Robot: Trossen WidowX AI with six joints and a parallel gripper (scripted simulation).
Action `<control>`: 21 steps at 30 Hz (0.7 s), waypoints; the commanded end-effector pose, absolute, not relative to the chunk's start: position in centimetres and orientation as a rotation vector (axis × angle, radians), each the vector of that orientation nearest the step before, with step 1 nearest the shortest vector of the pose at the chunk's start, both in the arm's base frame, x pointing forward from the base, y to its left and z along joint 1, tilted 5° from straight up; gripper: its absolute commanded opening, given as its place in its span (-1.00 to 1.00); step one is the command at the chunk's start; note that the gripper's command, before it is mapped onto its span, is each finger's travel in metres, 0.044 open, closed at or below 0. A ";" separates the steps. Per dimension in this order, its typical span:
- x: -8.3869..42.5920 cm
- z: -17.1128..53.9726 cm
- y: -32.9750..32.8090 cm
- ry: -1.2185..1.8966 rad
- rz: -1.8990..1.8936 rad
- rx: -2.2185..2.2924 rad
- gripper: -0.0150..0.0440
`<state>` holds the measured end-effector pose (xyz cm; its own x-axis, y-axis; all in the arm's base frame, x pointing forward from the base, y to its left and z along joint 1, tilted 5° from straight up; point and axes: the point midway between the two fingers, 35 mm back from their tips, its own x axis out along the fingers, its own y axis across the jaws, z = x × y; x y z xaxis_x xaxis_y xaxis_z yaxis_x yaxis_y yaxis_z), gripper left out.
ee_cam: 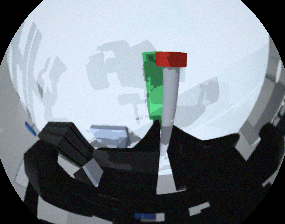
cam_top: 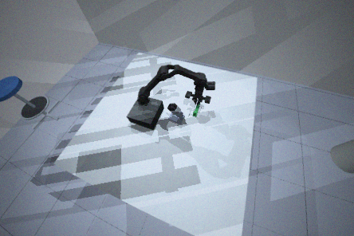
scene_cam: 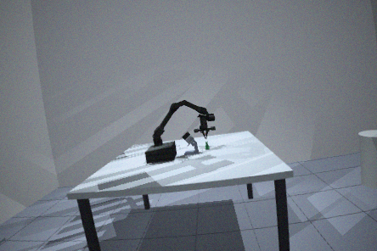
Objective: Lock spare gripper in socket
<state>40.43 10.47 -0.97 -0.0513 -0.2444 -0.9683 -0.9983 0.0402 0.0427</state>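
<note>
My gripper points down, shut on the plain end of a grey rod with a red head. The rod looks like the lock pin; the top and exterior views do not show it clearly. A narrow green piece is just below the fingertips, partly behind the rod in the wrist view. I cannot tell whether it touches the rod or is the spare gripper. The grey mount leans left beside it, with a dark block at its top. The socket's opening is not readable.
My arm's black base stands left of the mount on the white table. A blue-topped stool is off to the left, and a pale round column is off to the right. Strong shadows cross the table.
</note>
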 end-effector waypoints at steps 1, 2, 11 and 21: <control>39.7 -0.6 10.5 1.442 1.090 -1.337 -0.49; 39.4 -0.5 10.5 1.444 1.089 -1.335 -0.49; 37.3 0.3 10.5 1.454 1.079 -1.320 -0.49; 34.7 1.0 10.3 1.466 1.067 -1.302 -0.49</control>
<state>35.61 10.28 0.81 -0.0624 -0.2470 -0.9670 -0.9964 0.0713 0.0461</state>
